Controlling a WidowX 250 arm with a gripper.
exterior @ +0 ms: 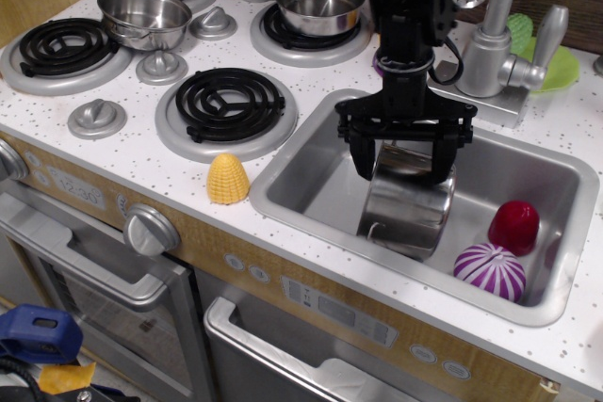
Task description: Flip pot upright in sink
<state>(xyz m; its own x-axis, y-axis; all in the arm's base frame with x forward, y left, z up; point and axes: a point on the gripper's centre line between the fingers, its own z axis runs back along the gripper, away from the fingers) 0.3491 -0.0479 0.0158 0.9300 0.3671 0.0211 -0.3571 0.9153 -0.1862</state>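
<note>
The tall shiny steel pot (407, 206) lies tilted on its side in the grey sink (311, 190), its mouth facing left, its wire loop handle at the front low edge. My black gripper (403, 168) is open and hangs straight down over the pot's upper rim. One finger (363, 159) is outside the rim at the left, the other is over the pot's side near its base at the right. The jaws straddle the rim without closing on it.
A dark red ball (513, 226) and a purple striped ball (490, 270) lie in the sink's right end. The faucet (495, 35) stands behind the sink. A yellow corn piece (227, 179) sits on the counter left of the sink. Pots stand on the back burners.
</note>
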